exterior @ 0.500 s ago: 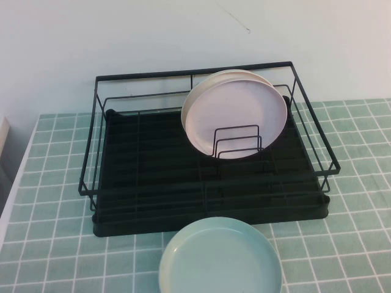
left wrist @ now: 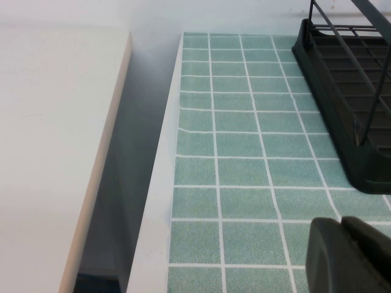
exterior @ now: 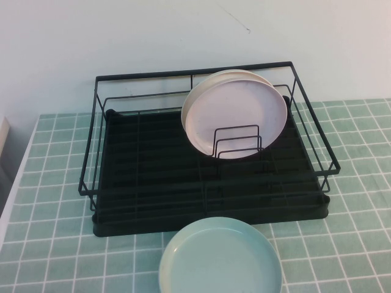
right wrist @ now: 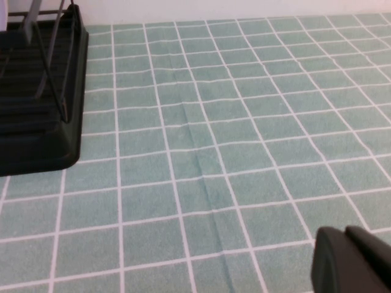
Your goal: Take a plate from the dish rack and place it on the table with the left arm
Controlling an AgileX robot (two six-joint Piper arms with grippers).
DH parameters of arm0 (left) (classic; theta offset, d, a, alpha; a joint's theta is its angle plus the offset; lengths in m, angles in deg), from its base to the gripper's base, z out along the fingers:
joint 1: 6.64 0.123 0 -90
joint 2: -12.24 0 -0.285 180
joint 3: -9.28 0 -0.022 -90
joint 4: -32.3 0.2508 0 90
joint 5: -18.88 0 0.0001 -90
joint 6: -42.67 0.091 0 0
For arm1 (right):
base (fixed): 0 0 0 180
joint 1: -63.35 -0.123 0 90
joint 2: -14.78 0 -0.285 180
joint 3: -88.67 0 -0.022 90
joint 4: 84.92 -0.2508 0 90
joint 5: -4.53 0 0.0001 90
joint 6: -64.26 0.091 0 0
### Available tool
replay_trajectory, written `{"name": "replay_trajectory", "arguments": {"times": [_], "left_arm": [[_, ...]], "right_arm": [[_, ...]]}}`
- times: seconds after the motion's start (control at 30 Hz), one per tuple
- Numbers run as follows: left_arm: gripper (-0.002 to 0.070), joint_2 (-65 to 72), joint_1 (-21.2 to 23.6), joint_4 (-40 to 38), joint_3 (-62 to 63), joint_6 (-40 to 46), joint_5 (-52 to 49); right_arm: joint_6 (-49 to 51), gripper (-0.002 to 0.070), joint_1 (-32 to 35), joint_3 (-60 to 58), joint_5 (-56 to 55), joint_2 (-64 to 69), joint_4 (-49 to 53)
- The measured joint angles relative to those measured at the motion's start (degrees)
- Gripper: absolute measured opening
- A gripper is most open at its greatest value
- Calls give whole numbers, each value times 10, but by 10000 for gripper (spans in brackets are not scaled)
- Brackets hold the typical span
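Pink plate (exterior: 235, 113) standing upright in the rack (exterior: 153, 177), propped on the dividers ahead of a cream plate (exterior: 229, 74), with a teal plate (exterior: 220, 259) flat on the table (exterior: 55, 244) in front; nothing lifted yet. Left gripper (left wrist: 348, 256) parked low over tiles off the rack's left side, fingers together and empty; right gripper (right wrist: 351, 259) likewise low beyond the rack's right side, its fingers also together and empty. Best opened first, brought down onto the pink rim's top edge only, lifted straight up clear of the wires, then laid flat beside the teal plate; no brand, label or writing legible anywhere.

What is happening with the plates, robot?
Left pincer shut, low over green tiled table. Right pincer parked likewise. Round pale pink plate upright in black wire dish rack. Nothing blocking.
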Motion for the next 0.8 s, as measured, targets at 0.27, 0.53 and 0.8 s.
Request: {"name": "replay_trajectory", "arguments": {"times": [0.27, 0.53, 0.8], "left_arm": [[-2, 0, 0, -2, 0, 0, 0], [-3, 0, 0, -3, 0, 0, 0], [-3, 0, 0, -5, -1, 0, 12]], "right_arm": [[0, -2, 0, 0, 0, 0, 0], [0, -2, 0, 0, 0, 0, 0], [0, -2, 0, 0, 0, 0, 0]]}}
